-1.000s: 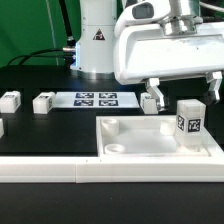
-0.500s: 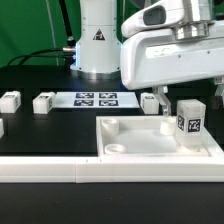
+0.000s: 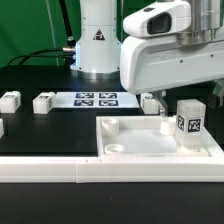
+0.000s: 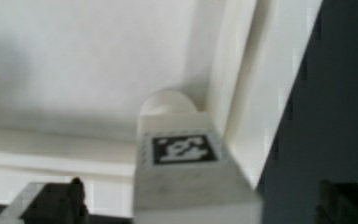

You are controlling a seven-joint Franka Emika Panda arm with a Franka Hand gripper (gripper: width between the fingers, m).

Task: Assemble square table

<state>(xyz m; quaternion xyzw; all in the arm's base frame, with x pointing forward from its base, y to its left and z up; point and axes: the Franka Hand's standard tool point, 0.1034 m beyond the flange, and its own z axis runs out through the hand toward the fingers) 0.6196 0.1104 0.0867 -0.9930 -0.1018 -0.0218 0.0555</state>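
Observation:
The white square tabletop [image 3: 140, 146] lies at the exterior view's right, raised rim up. A white tagged leg block [image 3: 189, 121] stands upright on it near the front right corner. My gripper [image 3: 188, 100] hangs just above this leg, and one finger [image 3: 163, 104] reaches down beside it. In the wrist view the leg [image 4: 190, 150] stands between my two dark fingertips [image 4: 55, 203], which are wide apart and do not touch it; the gripper [image 4: 202, 205] is open. The tabletop's floor and rim [image 4: 247, 70] show behind the leg.
The marker board [image 3: 95, 99] lies behind the tabletop. Loose leg blocks sit at the left [image 3: 10, 100], [image 3: 43, 102], and one is partly hidden behind my finger [image 3: 150, 103]. A long white border rail [image 3: 50, 170] runs along the front. The robot base [image 3: 97, 40] stands at the back.
My gripper has moved slightly down and sideways, staying over the standing leg. The leg and the other parts have not moved.

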